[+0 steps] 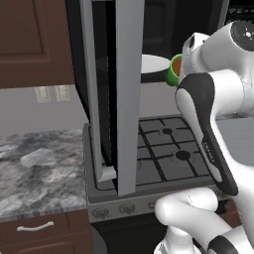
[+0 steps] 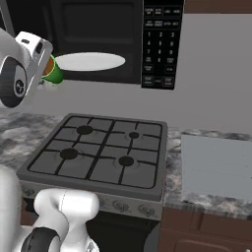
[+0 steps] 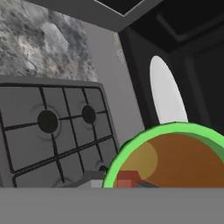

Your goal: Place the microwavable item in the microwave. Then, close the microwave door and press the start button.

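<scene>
Here the gripper (image 3: 127, 183) is clamped on the green cup (image 1: 174, 69), its jaws closed about the cup's rim, and the cup hangs in the air at the mouth of the microwave (image 2: 98, 39), just short of the white turntable plate (image 2: 90, 61). From the hand's own camera the cup fills the lower right corner, a bright green ring around brown liquid, with the plate showing as a pale sliver just beyond it inside the dark cavity. In the left base view the cup peeks out beside the white wrist, touching nothing but the gripper, and the plate lies directly past it. In the right base view the cup (image 2: 52, 72) sits tucked against the hand, with the plate stretching away to the far side of it and the keypad (image 2: 160, 44) well beyond that, on the opposite end of the microwave front from the gripper. The microwave door (image 1: 111, 94) stands swung wide open, edge-on to the left base camera, on the side of the gripper away from the keypad and reaching down well below it. Beneath the gripper is the gas stove (image 2: 98, 152), its black grates and four burners bare, well apart from the cup above
</scene>
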You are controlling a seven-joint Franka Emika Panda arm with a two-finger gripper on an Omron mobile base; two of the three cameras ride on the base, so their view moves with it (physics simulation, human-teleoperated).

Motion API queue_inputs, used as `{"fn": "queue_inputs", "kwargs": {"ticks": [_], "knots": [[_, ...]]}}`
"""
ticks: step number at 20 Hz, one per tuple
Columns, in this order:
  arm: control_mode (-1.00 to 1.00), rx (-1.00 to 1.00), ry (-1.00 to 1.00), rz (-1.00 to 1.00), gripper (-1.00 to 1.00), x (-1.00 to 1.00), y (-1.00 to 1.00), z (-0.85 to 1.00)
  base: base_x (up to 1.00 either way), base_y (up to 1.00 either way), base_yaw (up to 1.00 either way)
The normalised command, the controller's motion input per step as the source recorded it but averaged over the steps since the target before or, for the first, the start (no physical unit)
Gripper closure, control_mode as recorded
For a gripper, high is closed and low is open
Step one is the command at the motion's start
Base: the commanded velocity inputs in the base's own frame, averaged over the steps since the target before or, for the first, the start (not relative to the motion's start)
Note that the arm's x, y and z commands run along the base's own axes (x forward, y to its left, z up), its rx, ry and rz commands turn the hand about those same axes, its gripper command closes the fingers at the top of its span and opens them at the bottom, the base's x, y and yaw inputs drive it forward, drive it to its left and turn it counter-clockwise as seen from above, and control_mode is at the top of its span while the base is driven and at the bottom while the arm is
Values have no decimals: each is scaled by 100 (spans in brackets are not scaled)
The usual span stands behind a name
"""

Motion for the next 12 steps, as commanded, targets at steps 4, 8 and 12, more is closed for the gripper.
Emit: {"fn": "queue_inputs", "kwargs": {"ticks": [4, 8, 12], "knots": [[-100, 0, 0, 8, 100, 73, 0, 19, 0, 0, 0], [-100, 0, 0, 3, 100, 72, 0, 4, 0, 0, 0], [-100, 0, 3, 0, 100, 70, 0, 0, 0, 0, 0]]}}
